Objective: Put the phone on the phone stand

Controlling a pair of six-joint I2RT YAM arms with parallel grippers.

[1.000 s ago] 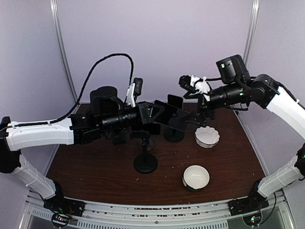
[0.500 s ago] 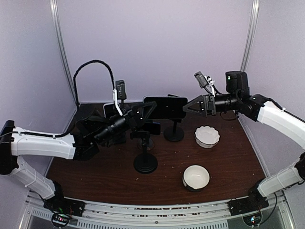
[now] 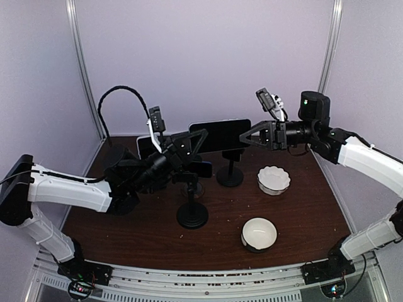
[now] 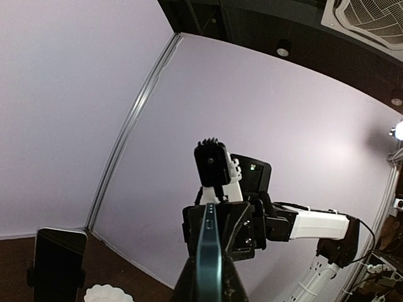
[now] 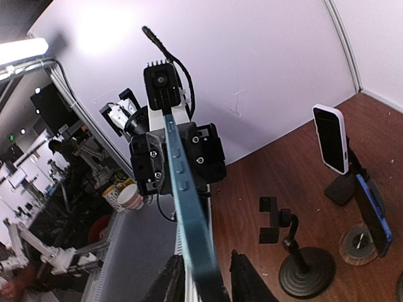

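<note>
The two arms meet high over the back of the table, in the upper middle of the top view. The phone hangs level between them, well above the table, so this looks like the hand-over step. The left gripper is clamped on the phone's left end. The right gripper has its fingers around the right end, but I cannot tell if they press on it. Next, one arm should let go only once the other holds firmly. Then the phone must come down to the empty phone stand in the lower middle, into its small clamp. The right wrist view shows that clamp empty and the phone's side buttons, which the top view does not. The left wrist view gives only the thin edge.
</note>
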